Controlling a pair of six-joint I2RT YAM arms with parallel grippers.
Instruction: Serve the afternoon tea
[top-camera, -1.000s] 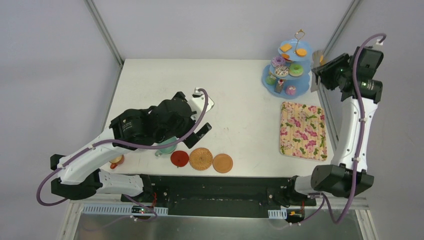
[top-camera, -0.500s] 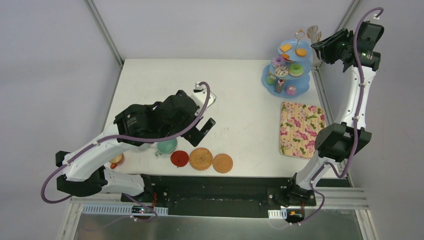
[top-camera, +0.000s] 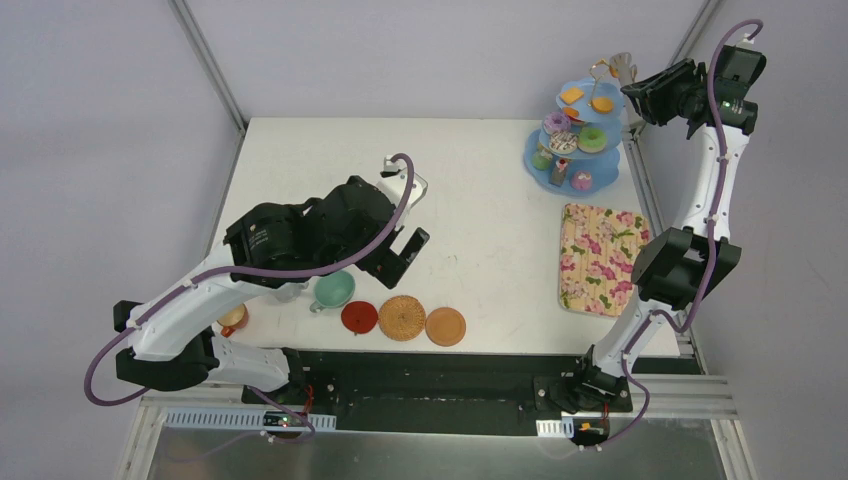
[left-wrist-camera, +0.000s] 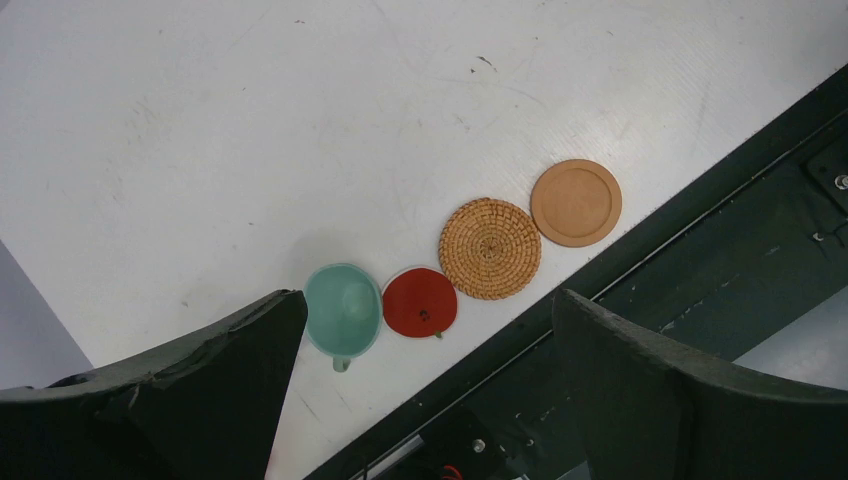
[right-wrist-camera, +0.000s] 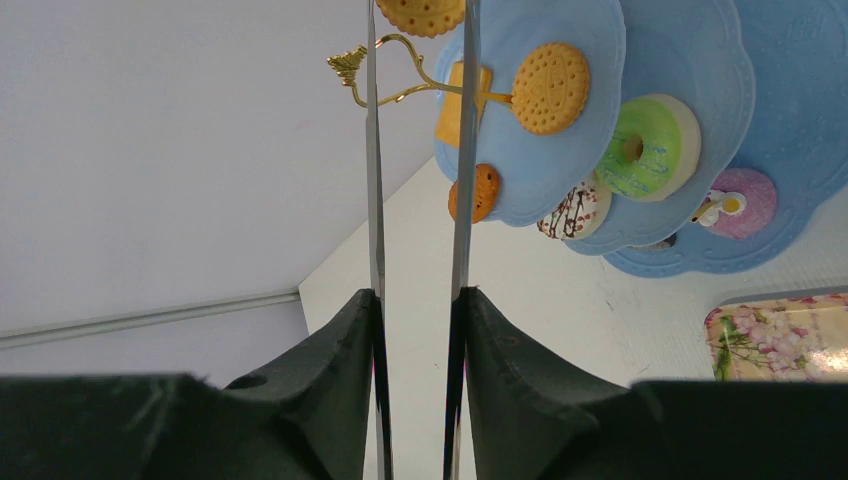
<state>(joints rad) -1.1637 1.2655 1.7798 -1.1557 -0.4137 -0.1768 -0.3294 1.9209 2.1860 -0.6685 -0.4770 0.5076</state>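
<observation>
The light-blue three-tier stand (top-camera: 540, 150) (right-wrist-camera: 700, 60) holds biscuits (right-wrist-camera: 550, 88) and donuts (right-wrist-camera: 645, 148) at the far right of the table. My right gripper (top-camera: 637, 92) (right-wrist-camera: 418, 295) is raised beside its top tier, shut on the metal tongs (top-camera: 624, 66) (right-wrist-camera: 463, 200). The two blades run up past the gold handle (right-wrist-camera: 385, 70). My left gripper (top-camera: 405, 250) (left-wrist-camera: 425, 297) hangs open and empty above the near edge. Below it are the mint green cup (top-camera: 333, 289) (left-wrist-camera: 343, 310) and three coasters: red (top-camera: 359, 317) (left-wrist-camera: 420, 302), woven (top-camera: 402, 318) (left-wrist-camera: 490, 248) and tan (top-camera: 445, 326) (left-wrist-camera: 575, 202). The orange cup (top-camera: 232, 319) peeks out under the left arm.
A flat floral tray (top-camera: 603, 260) (right-wrist-camera: 780, 340) lies in front of the stand on the right. The black mounting rail (top-camera: 430, 385) (left-wrist-camera: 700, 230) runs along the table's near edge, just past the coasters. Frame posts stand at the back corners.
My right arm has swung back, carrying the tongs from beside the stand to its top tier. My left gripper has barely moved.
</observation>
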